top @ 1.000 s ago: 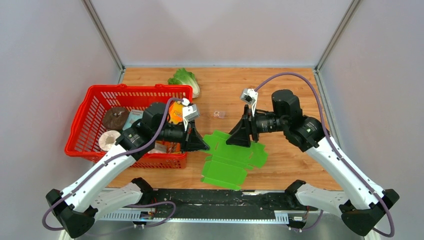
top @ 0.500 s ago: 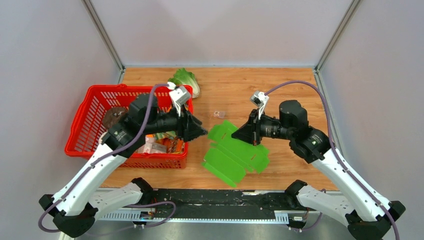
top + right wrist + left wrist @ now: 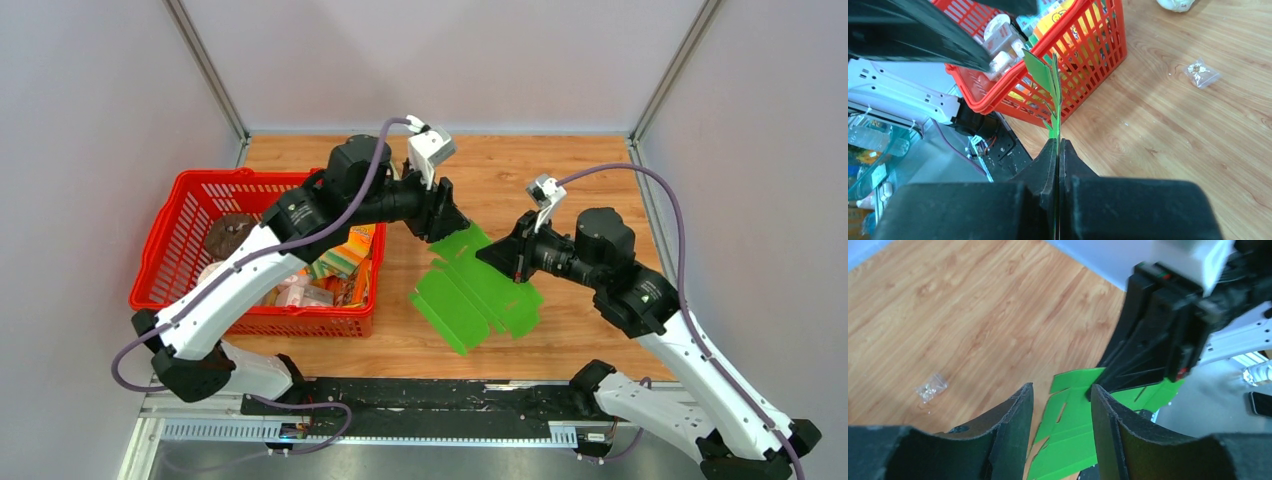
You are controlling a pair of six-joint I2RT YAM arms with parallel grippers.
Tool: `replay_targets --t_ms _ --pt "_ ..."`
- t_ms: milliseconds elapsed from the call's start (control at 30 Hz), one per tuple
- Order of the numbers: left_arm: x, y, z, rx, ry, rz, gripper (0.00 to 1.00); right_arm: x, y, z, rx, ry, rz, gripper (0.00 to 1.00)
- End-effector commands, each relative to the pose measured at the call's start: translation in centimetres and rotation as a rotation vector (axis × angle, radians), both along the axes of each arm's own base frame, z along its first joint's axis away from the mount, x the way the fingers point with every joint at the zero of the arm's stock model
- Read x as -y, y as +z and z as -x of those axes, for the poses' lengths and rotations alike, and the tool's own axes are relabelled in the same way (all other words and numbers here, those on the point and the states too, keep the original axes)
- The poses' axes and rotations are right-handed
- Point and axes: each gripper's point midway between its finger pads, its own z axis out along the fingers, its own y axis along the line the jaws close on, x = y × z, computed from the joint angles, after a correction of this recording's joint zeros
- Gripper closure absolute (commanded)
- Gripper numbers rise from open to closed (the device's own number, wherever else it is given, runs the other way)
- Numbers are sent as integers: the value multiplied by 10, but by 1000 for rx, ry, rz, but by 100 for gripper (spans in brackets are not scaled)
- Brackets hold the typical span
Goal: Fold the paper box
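The paper box (image 3: pixel 478 295) is a flat bright green die-cut sheet, held tilted above the wooden table at centre. My right gripper (image 3: pixel 497 262) is shut on its right edge. In the right wrist view the pads (image 3: pixel 1050 150) pinch the card edge-on, and the paper box (image 3: pixel 1047 75) rises beyond them. My left gripper (image 3: pixel 452 222) hovers open by the sheet's far corner. In the left wrist view the paper box (image 3: pixel 1073 432) shows past the gap of the left gripper (image 3: pixel 1062 388), untouched. The right gripper (image 3: pixel 1148 350) is seen there clamping it.
A red basket (image 3: pixel 270 178) with packaged goods stands at the left, close under my left arm, and the same red basket (image 3: pixel 1088 60) shows in the right wrist view. A small clear bag (image 3: pixel 932 387) lies on the wood behind the sheet.
My left gripper let go of the sheet's left edge, opened, and swung up and right to its far corner. My right gripper shut on the right edge and drew back slightly right.
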Motion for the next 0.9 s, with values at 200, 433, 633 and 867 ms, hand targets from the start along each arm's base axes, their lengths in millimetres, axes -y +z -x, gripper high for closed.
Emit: replay_targets --t_ms 200,433,633,867 --pt "22 -13 8 20 -116 -21 53 0 36 1 48 -24 -117 100" --pt "26 -12 9 26 -123 -7 59 -6 33 0 28 -7 -123 100" --pt "28 -16 11 31 -114 -27 72 -7 35 -2 27 -10 -129 100" --pt "30 -5 24 71 -140 6 66 -10 29 -6 -3 -19 -126 100"
